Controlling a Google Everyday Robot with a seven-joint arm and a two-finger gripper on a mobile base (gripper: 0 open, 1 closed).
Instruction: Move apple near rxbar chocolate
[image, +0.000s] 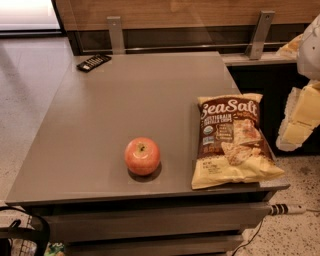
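A grey, smooth, rectangular tabletop fills most of the view, seen from its near edge. Three things lie on it, well apart from one another. At 11 o'clock, in the far left corner, a small flat black rectangular remote control with pale buttons lies at a slant. Near 6 o'clock, close to the front edge, a round red-orange apple with a yellowish patch sits with its stem dimple up. At 4 o'clock, a large brown-and-yellow "Sea Salt" chip bag lies flat, its lower right corner reaching the table's right edge. The pale gripper hangs at 3 o'clock, off the table's right side, beyond the bag.
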